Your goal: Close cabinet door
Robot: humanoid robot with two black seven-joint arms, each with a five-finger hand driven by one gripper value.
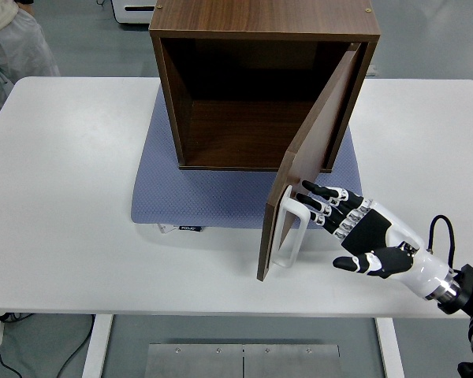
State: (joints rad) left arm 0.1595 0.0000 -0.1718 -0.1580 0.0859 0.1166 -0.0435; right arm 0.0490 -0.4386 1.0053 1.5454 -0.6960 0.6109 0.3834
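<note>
One dark wood-grain cabinet [260, 87] sits on a dimpled blue mat [221, 197]. Its flat door [303, 169] hangs half open, white loop handle [288, 232] outward. The right hand [355, 228] stretches straight fingers [319, 197] against it, holding nothing.

My right hand [355, 230] reaches in from the lower right edge, palm turned leftward, four fingers [322, 191] extended straight and held close together, thumb [361, 264] jutting out below them. My white wrist [422, 276] trails back toward the corner, with a black cable looping just above it.
</note>
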